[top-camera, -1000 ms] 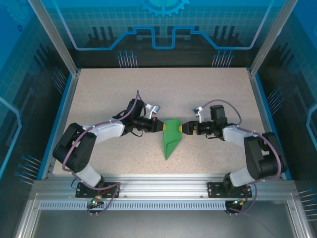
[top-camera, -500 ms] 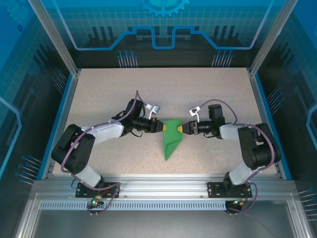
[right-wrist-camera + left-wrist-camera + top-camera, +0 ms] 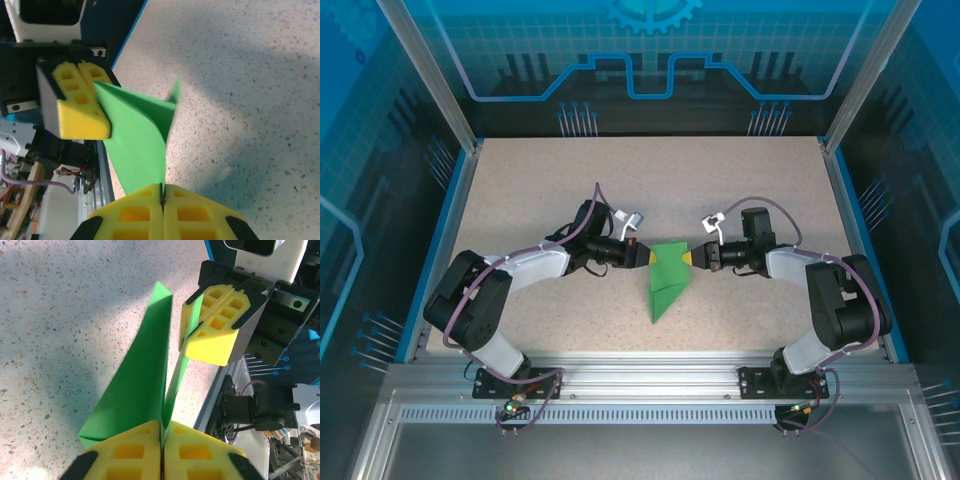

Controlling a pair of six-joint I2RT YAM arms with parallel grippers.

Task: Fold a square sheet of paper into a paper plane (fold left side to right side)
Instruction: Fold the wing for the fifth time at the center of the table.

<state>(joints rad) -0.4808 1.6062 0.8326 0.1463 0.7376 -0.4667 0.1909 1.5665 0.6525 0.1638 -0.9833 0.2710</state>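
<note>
We note left claw (image 3: 649, 257), right claw (image 3: 687, 259) both clamped on plane (image 3: 663, 290). Risk, we judge: opposed pull tears it; slipping grip skews crease, wing springs open.

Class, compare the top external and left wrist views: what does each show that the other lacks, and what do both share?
Top external: the whole table, and the green paper tapering to a point toward the near edge. Left wrist: close up, two paper flaps meeting in the pressed yellow pads of the left gripper. Both: the left gripper and right gripper shut on the paper from opposite sides.
</note>
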